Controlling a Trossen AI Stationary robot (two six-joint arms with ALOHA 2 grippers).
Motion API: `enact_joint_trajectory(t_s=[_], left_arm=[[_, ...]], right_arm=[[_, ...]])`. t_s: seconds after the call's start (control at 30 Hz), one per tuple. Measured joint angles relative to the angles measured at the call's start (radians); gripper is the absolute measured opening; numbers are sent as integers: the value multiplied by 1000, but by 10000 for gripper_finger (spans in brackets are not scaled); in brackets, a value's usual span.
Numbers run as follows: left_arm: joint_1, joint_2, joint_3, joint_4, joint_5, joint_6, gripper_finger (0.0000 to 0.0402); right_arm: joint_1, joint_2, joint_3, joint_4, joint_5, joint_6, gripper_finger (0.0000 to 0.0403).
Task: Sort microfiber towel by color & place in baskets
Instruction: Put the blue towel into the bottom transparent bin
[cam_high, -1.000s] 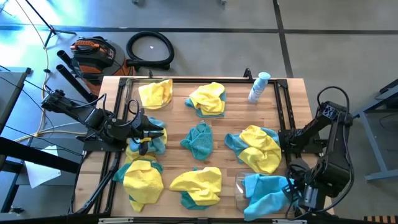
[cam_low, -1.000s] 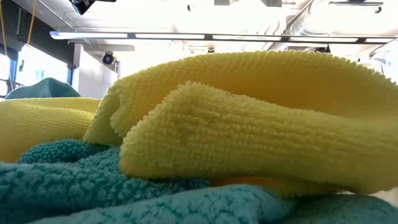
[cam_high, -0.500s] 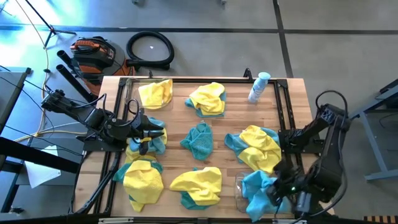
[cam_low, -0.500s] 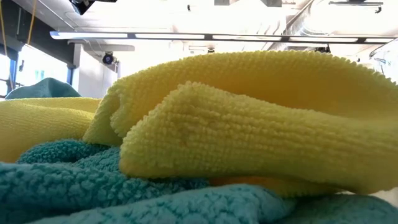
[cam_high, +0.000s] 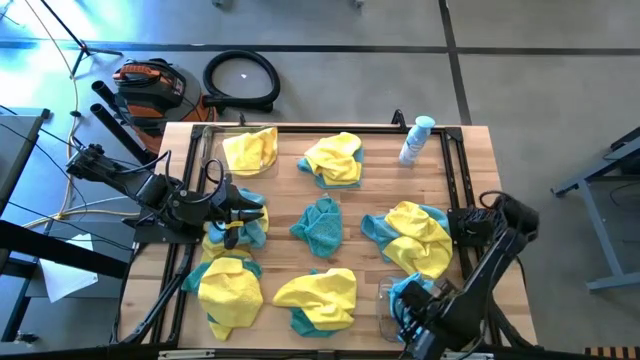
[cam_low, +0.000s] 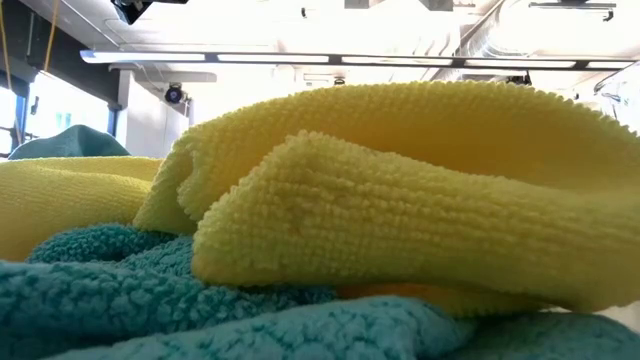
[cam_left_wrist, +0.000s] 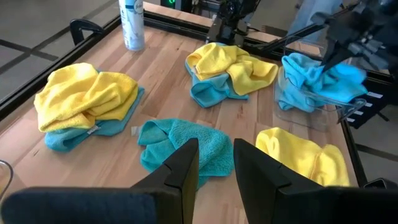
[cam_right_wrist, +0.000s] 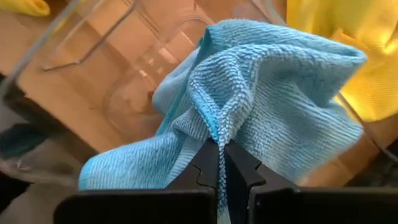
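One teal-blue towel (cam_right_wrist: 249, 118) is pinched between the closed fingers of the right gripper (cam_right_wrist: 219, 163), bunched over the clear basket (cam_right_wrist: 93, 74) at the near right corner of the desk (cam_high: 480, 160); in the high view the same towel (cam_high: 413, 296) shows just past that arm, at the basket's rim (cam_high: 384, 300). A yellow towel lies in a clear basket at the far left. Most of the other cloths lie loose on the wood: a yellow-over-teal pile (cam_high: 335, 158) beside that basket, a lone teal towel (cam_high: 320, 225) in the middle, a yellow and teal heap (cam_high: 415, 238) to its right, and two more yellow-topped piles (cam_high: 230, 290) (cam_high: 318, 298) along the near edge. The left gripper (cam_high: 252, 213) hangs over another mixed bundle (cam_high: 245, 236) at the left side of the desk; its fingers (cam_left_wrist: 183, 168) stand a narrow gap apart with nothing between them. A white-and-blue spray bottle (cam_high: 415, 140) stands at the far right corner. The low view is filled by a yellow cloth (cam_low: 400, 190) lying on a teal one (cam_low: 150, 300). On the floor beyond the desk sit a coiled black hose (cam_high: 241, 78) and an orange tool (cam_high: 148, 82).
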Motion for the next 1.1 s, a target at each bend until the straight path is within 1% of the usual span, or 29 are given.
enact_joint_trajectory(t_s=[0.17, 0.23, 0.3, 0.4, 0.5, 0.6, 0.7, 0.83, 0.97, 1.1], left_arm=[[0, 0, 0, 0, 1, -1, 90], [0, 0, 0, 0, 1, -1, 90], [0, 0, 0, 0, 1, -1, 90], [0, 0, 0, 0, 1, -1, 90], [0, 1, 0, 0, 5, -2, 90], [0, 4, 0, -1, 5, -9, 90], [0, 12, 0, 1, 5, -9, 90], [0, 30, 0, 1, 5, -9, 90], [0, 50, 0, 0, 5, -9, 90], [0, 62, 0, 0, 5, -9, 90]], right_arm=[[-11, 30, 0, -3, -3, 129, 0], [-9, 32, -12, 15, 12, 177, 0], [-2, 32, -51, 70, 22, 217, 0], [10, 32, -144, 185, -1, 285, 0], [21, 28, -229, 305, -2, 356, 0], [23, 25, -280, 361, -6, 410, 0], [22, 22, -312, 390, -21, 428, 5], [22, 21, -325, 408, -22, 436, 25], [22, 20, -315, 407, -22, 428, 60], [24, -15, -298, 376, -13, 422, 93]])
